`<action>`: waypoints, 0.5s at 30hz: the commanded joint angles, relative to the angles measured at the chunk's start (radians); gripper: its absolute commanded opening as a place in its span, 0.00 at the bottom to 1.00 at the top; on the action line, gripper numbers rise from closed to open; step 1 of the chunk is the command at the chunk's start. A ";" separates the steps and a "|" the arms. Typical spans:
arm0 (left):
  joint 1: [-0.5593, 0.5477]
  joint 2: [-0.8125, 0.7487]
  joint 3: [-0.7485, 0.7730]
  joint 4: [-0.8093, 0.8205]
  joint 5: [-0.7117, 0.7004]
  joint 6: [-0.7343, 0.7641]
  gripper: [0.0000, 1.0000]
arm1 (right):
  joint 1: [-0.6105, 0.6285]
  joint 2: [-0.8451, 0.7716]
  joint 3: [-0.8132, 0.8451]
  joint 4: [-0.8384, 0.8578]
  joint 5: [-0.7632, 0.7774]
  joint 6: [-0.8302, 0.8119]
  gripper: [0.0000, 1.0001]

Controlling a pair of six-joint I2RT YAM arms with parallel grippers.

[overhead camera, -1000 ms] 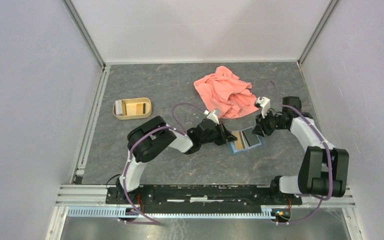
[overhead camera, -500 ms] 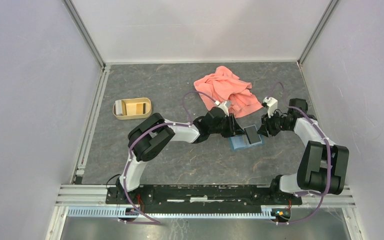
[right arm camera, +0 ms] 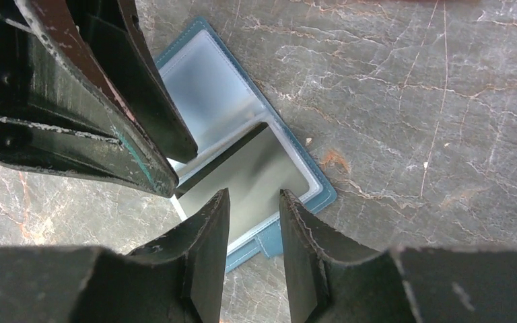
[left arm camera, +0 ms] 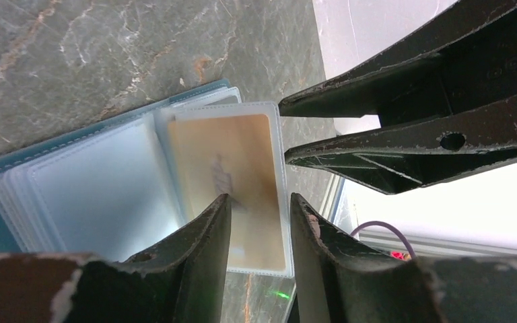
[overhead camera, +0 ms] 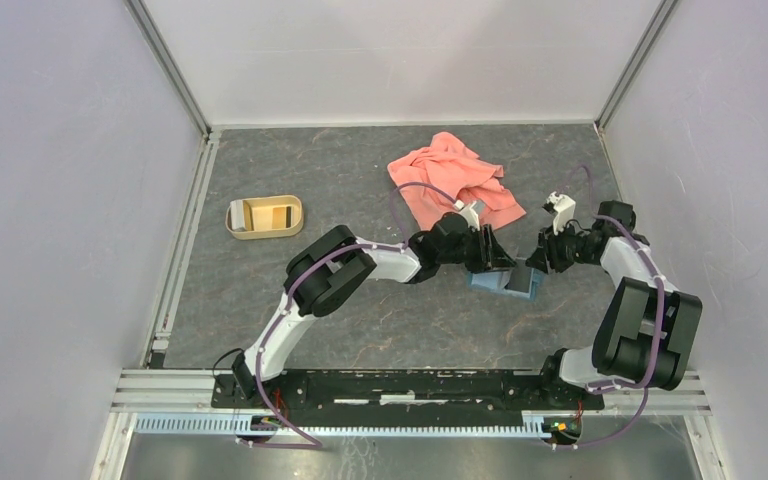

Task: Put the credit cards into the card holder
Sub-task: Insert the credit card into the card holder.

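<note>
dark grey marbled surface, white walls on three sides. salmon-pink cloth crumpled at the far side, right of centre. tan oval tray far left, well apart from everything else.

card holder lies open on the surface, right of centre, near the cloth's near edge and between the two claws. teal cover underneath, clear sleeves fanned out on top. one orange-gold credit card sits inside a clear sleeve, seen in the left wrist view. in the right wrist view the sleeve nearest that camera looks dark and reflective. a dark grey card sits in it.

left claw reaches in from the left, directly over the sleeve with the orange-gold card. its fingers stand apart, with the card showing in the gap and nothing pinched.

right claw comes from the right and faces the left claw across the holder. its fingers are also parted, tips at the sleeve's outer edge; contact with the sleeve can't be told. in the top view the dark card lies flat in the holder's right half, just by the right claw.
</note>
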 commanded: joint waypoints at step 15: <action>-0.003 -0.033 0.017 0.113 0.048 0.013 0.46 | -0.068 -0.090 -0.007 -0.017 -0.113 -0.067 0.40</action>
